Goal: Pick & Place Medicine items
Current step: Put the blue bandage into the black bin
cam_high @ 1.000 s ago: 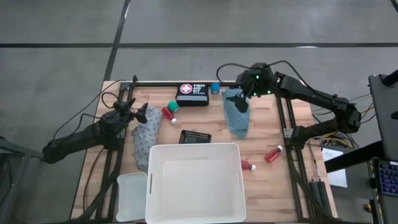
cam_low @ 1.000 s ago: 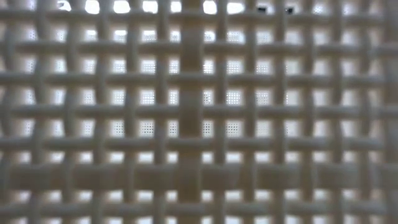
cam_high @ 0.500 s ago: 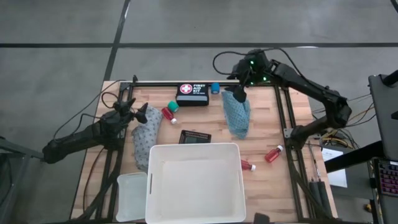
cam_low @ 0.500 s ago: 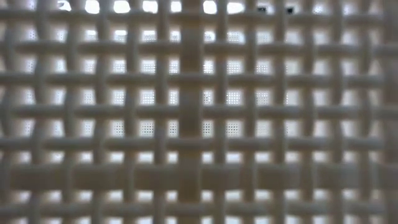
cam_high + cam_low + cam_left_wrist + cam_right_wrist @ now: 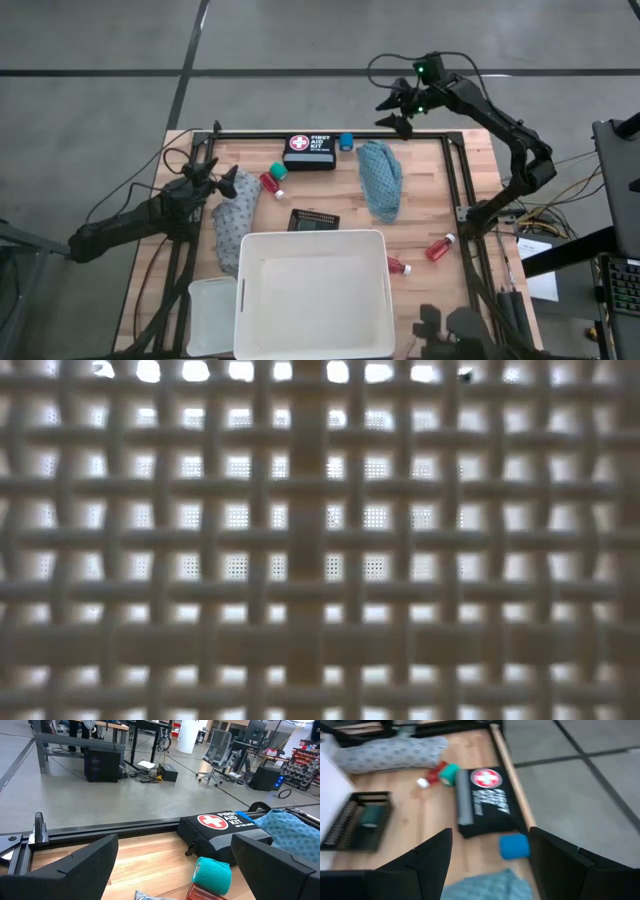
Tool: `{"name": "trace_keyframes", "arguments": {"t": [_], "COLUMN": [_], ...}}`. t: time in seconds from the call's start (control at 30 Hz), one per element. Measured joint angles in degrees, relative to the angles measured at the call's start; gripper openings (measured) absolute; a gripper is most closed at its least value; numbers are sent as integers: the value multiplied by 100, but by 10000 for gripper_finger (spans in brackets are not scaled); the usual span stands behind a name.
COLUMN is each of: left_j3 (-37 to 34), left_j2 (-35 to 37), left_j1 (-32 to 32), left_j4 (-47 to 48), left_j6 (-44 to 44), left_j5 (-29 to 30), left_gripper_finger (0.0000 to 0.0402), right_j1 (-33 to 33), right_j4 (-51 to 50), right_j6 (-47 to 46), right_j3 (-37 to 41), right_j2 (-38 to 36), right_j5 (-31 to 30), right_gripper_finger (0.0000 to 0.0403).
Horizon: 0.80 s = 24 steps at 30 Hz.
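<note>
Two grippers, both empty. My right gripper [image 5: 398, 108] is up past the far table edge, beyond the first aid kit [image 5: 309, 151], fingers spread, nothing between them. My left gripper [image 5: 222, 182] waits near the table's left edge, fingers wide apart, beside the grey patterned cloth [image 5: 233, 222]. Teal cloth [image 5: 381, 178] lies flat just right of the kit. Blue tub [image 5: 346, 141] touches the kit's right end; green tub [image 5: 278, 171] and a red bottle [image 5: 271, 184] sit near its left end. Black mesh tray [image 5: 314, 220] is between kit and white tub [image 5: 312, 292]. Two more red bottles [image 5: 440, 247] lie right of the white tub.
</note>
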<state>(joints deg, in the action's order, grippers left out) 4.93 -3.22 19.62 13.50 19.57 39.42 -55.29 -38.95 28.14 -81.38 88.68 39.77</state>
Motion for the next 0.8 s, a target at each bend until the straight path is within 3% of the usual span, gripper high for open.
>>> {"name": "trace_keyframes", "arguments": {"t": [0.1,0.6,0.8], "left_j3": [1,2,0], "left_j2": [0,0,0], "left_j1": [1,0,1], "left_j4": [0,0,0], "left_j6": [-1,0,-1], "left_j5": [0,2,0], "left_gripper_finger": [393,393,393], "right_j1": [-127,-425,-614], "right_j4": [53,-26,-102], "right_j6": [39,2597,2970], "right_j3": [0,0,2], "right_j2": [128,924,1136], "right_j5": [-123,-80,279], "right_gripper_finger": [255,251,249]}}
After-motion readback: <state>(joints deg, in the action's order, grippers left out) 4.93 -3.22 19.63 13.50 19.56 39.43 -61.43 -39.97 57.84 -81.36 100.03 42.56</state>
